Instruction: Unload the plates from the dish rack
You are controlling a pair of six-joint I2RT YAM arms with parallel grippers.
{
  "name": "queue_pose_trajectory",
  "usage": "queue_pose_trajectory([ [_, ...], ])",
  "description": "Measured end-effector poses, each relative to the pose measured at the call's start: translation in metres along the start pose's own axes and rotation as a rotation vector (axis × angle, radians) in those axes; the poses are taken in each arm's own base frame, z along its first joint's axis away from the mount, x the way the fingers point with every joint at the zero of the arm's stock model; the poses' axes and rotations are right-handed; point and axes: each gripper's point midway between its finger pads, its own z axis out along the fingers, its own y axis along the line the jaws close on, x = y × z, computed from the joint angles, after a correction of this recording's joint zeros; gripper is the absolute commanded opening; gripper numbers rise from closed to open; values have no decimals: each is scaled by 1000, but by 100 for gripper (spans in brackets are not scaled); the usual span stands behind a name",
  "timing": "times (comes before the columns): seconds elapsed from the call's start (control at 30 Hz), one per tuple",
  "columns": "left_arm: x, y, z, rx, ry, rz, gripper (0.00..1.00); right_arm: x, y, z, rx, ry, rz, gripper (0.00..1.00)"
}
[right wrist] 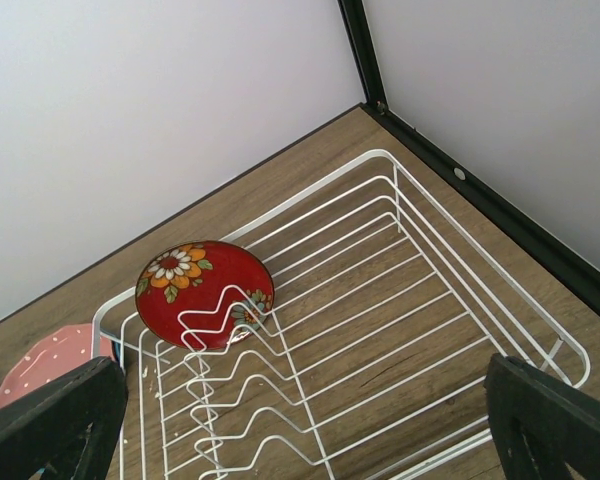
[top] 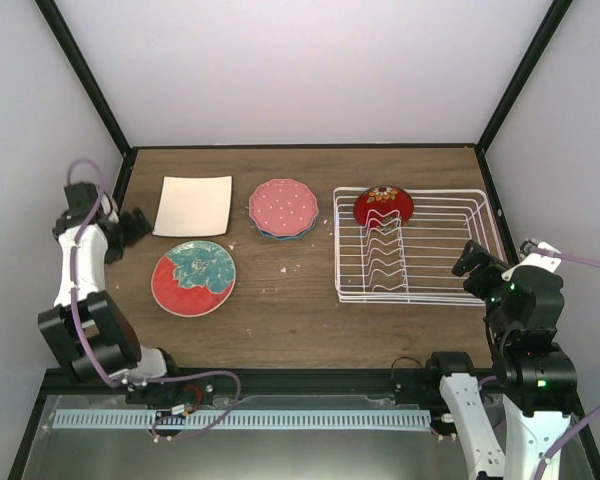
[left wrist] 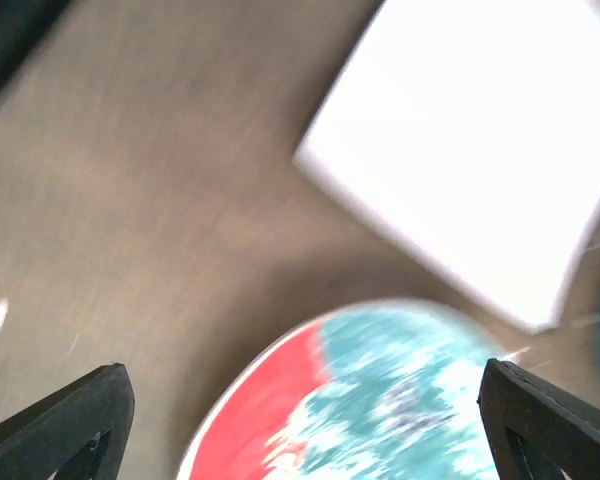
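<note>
The white wire dish rack (top: 450, 250) stands at the right and shows in the right wrist view (right wrist: 460, 300). One small dark red floral plate (top: 384, 206) stands upright at its far end (right wrist: 204, 293). On the table lie the beige square plate (top: 194, 205), the pink polka-dot plate (top: 283, 205) stacked on a blue one, and the large red-and-teal plate (top: 193, 278), blurred in the left wrist view (left wrist: 380, 400). My left gripper (top: 130, 228) is open and empty (left wrist: 305, 420) just left of the beige plate. My right gripper (top: 472, 262) is open and empty (right wrist: 305, 420) at the rack's right side.
Black frame posts and white walls close in the table on three sides. The table's near edge is a black rail (top: 310, 378). A few white crumbs (top: 285, 268) lie between the plates and the rack.
</note>
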Motion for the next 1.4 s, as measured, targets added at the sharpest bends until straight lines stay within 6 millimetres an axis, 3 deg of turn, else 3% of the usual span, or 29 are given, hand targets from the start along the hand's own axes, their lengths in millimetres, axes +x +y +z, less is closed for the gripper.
queue_pose_trajectory([
  [0.03,-18,-15,-14,40,-70,21,96,0,0,0,0,0,0,100],
  [0.1,-56,-66,-54,173,-240,112,96,0,0,0,-1,-1,1,100],
  [0.13,-71,-104,-78,269,-327,189,96,0,0,0,-1,-1,0,100],
  [0.2,-79,-181,-121,460,-445,349,95,-2,1,0,-4,-5,1,100],
  [0.27,-66,-257,-158,653,-511,519,94,-3,3,1,-11,-10,3,100],
  [0.37,-33,-346,-188,876,-539,727,93,-5,5,2,-20,-14,5,100],
  [0.43,-11,-390,-186,972,-525,833,93,-6,7,3,-27,-14,12,100],
  [0.53,25,-442,-153,1046,-465,974,92,-5,10,3,-43,-10,22,100],
  [0.73,102,-503,-73,1069,-361,1228,89,-2,14,3,-64,8,38,100],
  [0.93,177,-533,-43,1072,-369,1450,88,-3,14,0,-67,14,38,100],
  [1.0,193,-541,-38,1065,-390,1503,88,-5,15,-2,-70,9,38,100],
  [1.1,205,-556,-28,1035,-449,1562,88,-7,16,-4,-74,5,38,100],
  [1.23,206,-577,-13,980,-536,1602,87,-3,14,-4,-67,20,35,100],
  [1.4,211,-586,15,906,-578,1641,83,0,12,-3,-57,37,32,100],
])
